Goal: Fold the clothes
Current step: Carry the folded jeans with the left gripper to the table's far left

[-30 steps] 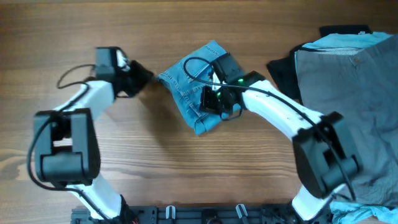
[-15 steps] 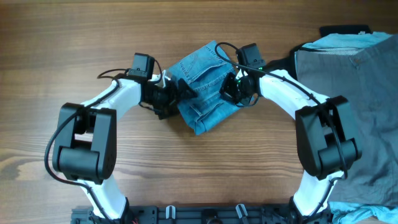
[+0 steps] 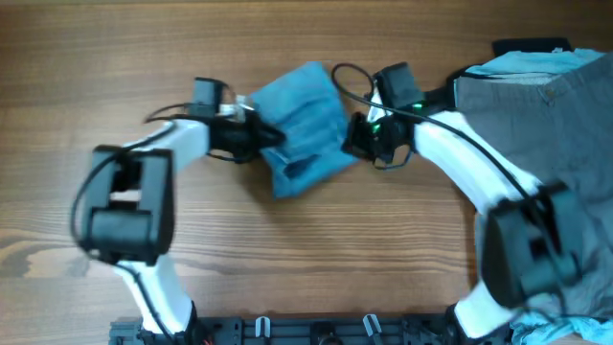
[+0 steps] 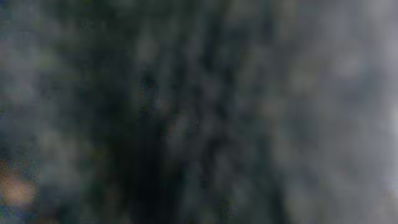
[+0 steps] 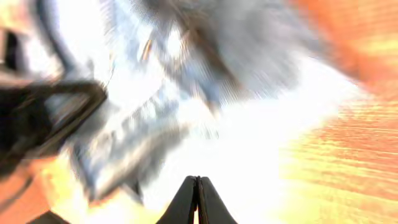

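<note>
Jeans (image 3: 305,125) look folded small; my right pincer (image 5: 198,182) beside them is pressed together, left pincer (image 3: 266,137) I cannot tell; perhaps only tidying left.

I am working at a robotics lab bench, not in a home. The wooden table (image 3: 287,268) lies under a fixed overhead camera. The left arm (image 3: 120,206) and the right arm (image 3: 450,153), both white and black, rise from a black mounting rail (image 3: 287,333) along the near edge. A loose cable (image 3: 337,70) loops off the right arm, where a green status light (image 3: 374,120) glows. The only household things are laundry: jeans (image 3: 302,129) in the middle, with grey trousers (image 3: 546,144) and a black garment (image 3: 439,99) heaped at the right.
</note>
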